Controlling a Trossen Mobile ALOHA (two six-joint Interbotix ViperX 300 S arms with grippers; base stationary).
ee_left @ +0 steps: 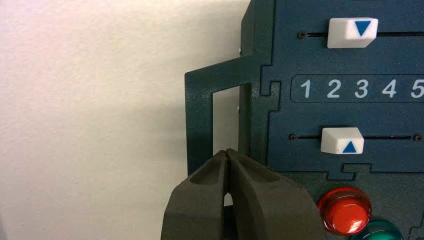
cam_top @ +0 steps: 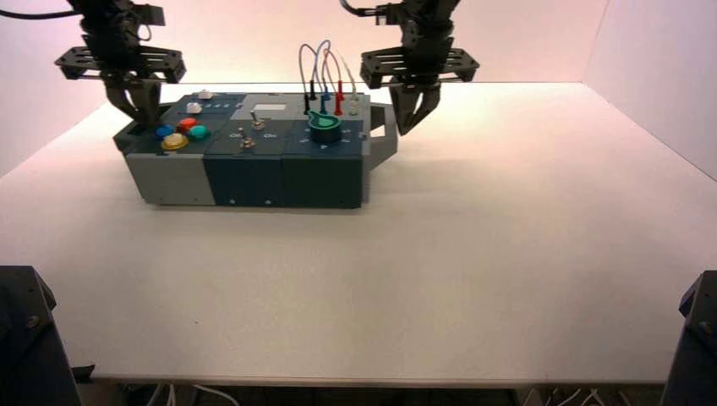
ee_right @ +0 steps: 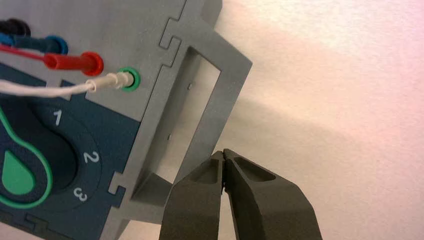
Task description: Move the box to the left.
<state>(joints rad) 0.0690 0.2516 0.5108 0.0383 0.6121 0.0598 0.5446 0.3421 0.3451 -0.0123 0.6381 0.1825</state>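
Observation:
The box [cam_top: 254, 173] is long, low, dark-teal and grey, and lies on the white table at back left of centre. It carries coloured round buttons [cam_top: 175, 141], a toggle switch [cam_top: 246, 142], a green knob [cam_top: 325, 125] and looped wires [cam_top: 325, 68]. My left gripper [cam_top: 142, 114] is shut and empty; in the left wrist view its tips [ee_left: 228, 151] sit at the opening of the dark-teal end handle [ee_left: 197, 120]. My right gripper [cam_top: 410, 123] is shut and empty, its tips [ee_right: 223, 152] just outside the grey end handle [ee_right: 220, 100].
The table [cam_top: 473, 254] is white, with walls behind and at the right. Two white sliders [ee_left: 352, 32] [ee_left: 342, 140] flank a numbered strip. A white plug sits in a green socket [ee_right: 127, 80]. Dark robot parts [cam_top: 25, 338] [cam_top: 697, 338] stand at the front corners.

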